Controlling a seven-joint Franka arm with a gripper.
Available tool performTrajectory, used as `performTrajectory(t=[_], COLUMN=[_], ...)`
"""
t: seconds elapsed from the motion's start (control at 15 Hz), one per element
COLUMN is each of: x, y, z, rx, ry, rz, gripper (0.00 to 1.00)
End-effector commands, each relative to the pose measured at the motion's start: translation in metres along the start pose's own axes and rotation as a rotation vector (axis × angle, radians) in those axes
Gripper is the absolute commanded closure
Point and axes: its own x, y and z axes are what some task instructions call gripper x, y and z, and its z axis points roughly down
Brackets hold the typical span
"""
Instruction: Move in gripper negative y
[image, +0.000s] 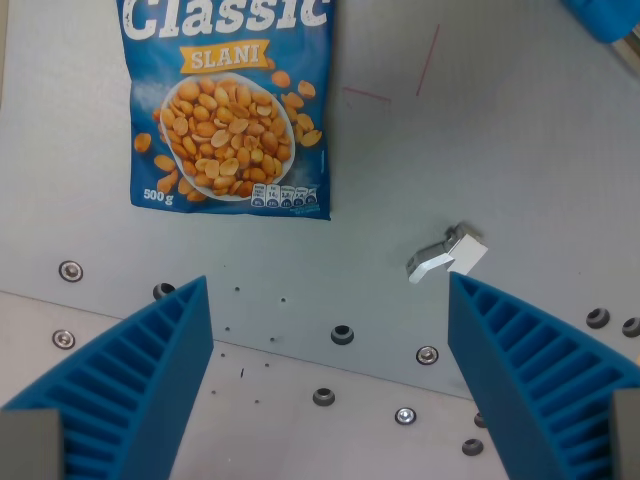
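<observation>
Gripper (330, 300) is wide open, nothing btwn the blue ribbed fingers (140, 370). Task is to lift the peanut bag, grasp needed. Nearest item: peanut bag (230, 110), flat on table (500, 150), wrist view's upper left. Looks soft, crinkly, prob. slippery film w/ some weight; best pinched at an edge seam. Small metal clip (445, 255) lies near the right finger.

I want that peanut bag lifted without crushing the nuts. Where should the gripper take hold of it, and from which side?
Probably the bag's flat bottom seam, the sealed strip under the "500 g" print. The bag lies flat on the table with that edge nearest the open gripper, so come in low from the near side and pinch the seam, which likely holds no nuts.
</observation>
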Motion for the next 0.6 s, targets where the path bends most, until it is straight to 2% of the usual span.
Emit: performTrajectory(t=[0.07, 0.6], x=[0.0, 0.0], y=[-0.005, -0.045], z=[-0.002, -0.002], rx=[-0.001, -0.001], ry=[0.004, 0.004], rz=[-0.001, -0.001], gripper=[0.0, 0.0])
